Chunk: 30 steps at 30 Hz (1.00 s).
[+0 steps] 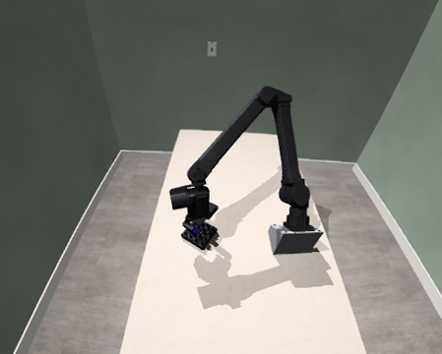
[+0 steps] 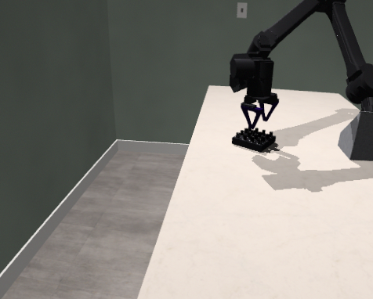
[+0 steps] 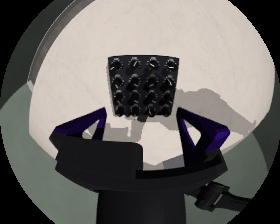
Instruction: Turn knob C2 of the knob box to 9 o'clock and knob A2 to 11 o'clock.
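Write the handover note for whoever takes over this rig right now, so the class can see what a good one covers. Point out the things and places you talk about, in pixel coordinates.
End effector (image 2: 258, 124) (image 3: 142, 111): open, holding nothing, just above the knob box.
Knob box (image 1: 199, 237) (image 2: 253, 142) (image 3: 143, 86): on the table (image 1: 247, 310) (image 2: 235, 219) (image 3: 220, 55), beneath the end effector, knobs up.
Done: cannot be confirmed; the knob names are too small to read, so C2 and A2 cannot be told apart safely.
Left: check C2 for 9 o'clock and A2 for 11, turn whichever is off, and leave the other knobs and the box's footing alone.

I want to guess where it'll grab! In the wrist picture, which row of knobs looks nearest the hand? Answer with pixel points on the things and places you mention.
The bottom row (image 3: 151, 110): it's about level with the hand's (image 1: 196, 229) (image 2: 258, 123) (image 3: 142, 109) purple fingertips; the other three are higher.
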Motion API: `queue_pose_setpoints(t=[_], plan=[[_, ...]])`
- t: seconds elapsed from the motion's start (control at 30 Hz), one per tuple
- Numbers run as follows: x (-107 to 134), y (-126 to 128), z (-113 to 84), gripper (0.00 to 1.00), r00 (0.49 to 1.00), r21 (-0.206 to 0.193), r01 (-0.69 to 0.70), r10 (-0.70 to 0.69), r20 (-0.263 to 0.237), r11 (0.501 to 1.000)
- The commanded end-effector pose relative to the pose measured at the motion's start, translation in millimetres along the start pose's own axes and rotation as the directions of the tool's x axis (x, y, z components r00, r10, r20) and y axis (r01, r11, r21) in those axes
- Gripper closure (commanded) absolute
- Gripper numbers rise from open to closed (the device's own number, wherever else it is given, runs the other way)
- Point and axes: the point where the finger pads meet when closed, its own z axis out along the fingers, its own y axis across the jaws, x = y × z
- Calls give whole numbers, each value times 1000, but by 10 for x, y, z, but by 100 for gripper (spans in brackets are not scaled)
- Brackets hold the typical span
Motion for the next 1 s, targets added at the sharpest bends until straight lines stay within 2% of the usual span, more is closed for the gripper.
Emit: queue_pose_setpoints(t=[0.0, 0.23, 0.33, 0.8, 0.9, 0.97], plan=[[-113, 0, -82, 0, 1000, -9, -24, 24, 12, 1000], [15, 10, -98, 0, 1000, -9, -3, 3, 16, 1000], [-44, 44, -123, 0, 1000, -18, -14, 14, 22, 1000], [253, 64, -102, 0, 1000, -25, -12, 13, 26, 1000], [196, 17, -50, 0, 999, -18, -41, 41, 13, 999], [318, 65, -103, 0, 1000, -26, -13, 13, 25, 1000]])
